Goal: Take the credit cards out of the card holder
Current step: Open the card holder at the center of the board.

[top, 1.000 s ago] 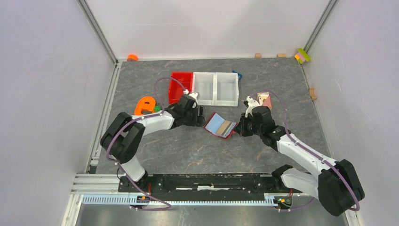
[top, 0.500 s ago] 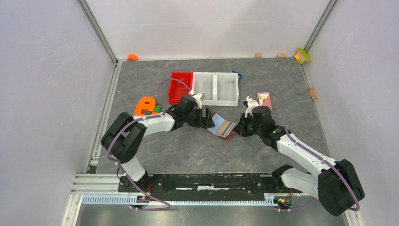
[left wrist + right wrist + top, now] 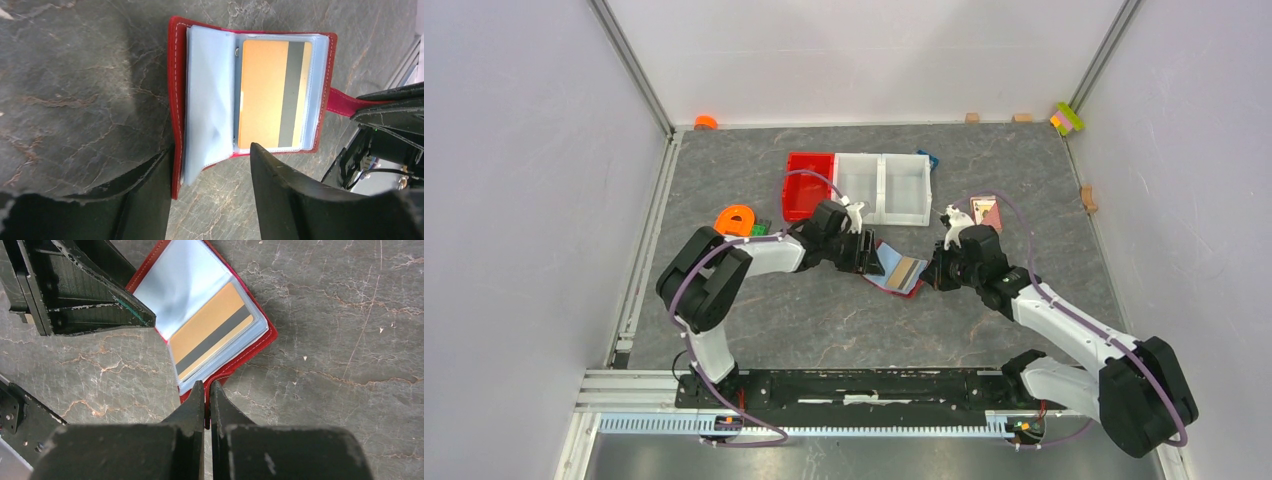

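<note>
The card holder (image 3: 911, 283) lies open on the table, dark red with clear sleeves. In the left wrist view (image 3: 175, 75) its right sleeve holds the tan-orange credit card (image 3: 262, 95) with a dark stripe. The black and pale grey-blue cards do not show. My left gripper (image 3: 872, 259) is open, and its fingers (image 3: 280, 190) straddle the near edge of the holder's left half and loose sleeve. My right gripper (image 3: 207, 390) is shut on the holder's snap tab (image 3: 342, 102). The orange card also shows in the right wrist view (image 3: 212, 337).
A bright red bin (image 3: 809, 185) and two white bins (image 3: 882, 188) stand just behind the holder. A pink-and-white patterned card (image 3: 987, 212) lies behind the right gripper. An orange object (image 3: 736, 218) lies to the left. Small blocks line the back wall.
My left gripper has moved right, from beside the red bin up to the holder's left edge. The right gripper has stayed shut on the snap tab.
</note>
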